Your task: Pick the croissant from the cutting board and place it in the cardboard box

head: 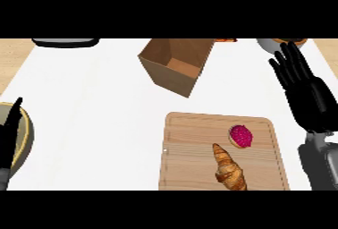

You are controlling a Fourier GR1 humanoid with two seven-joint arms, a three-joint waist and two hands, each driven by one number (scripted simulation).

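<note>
Head view, steep look down on the white tabletop [99, 112].

Cutting board [198, 152]: pale wood, lying flat in the lower right part of the tabletop, its near edge running out at the bottom of the view.

Croissant [229, 170]: lying on the cutting board, near its bottom edge, long axis roughly up-down, pointed end toward the top. Nothing is touching it.

Tart [242, 136] with a pink-red filling: sitting on the same board, just up and right of the croissant's tip, apart from it.

Cardboard box [175, 62]: standing at the top centre of the tabletop, well apart from the board, its open mouth facing up toward the camera; brown inside walls are showing.

Right robot hand [307, 96]: hanging at the right edge, fingers straight and spread wide, holding nothing, beside the board's upper right corner and not over the croissant.

Left robot hand [10, 129]: only a dark sliver is showing at the left edge, over a round plate [25, 134] with a yellow rim; cannot tell its state.

A dark object [65, 43] is sitting at the top left edge and a bowl [272, 44] at the top right, both cut off.
</note>
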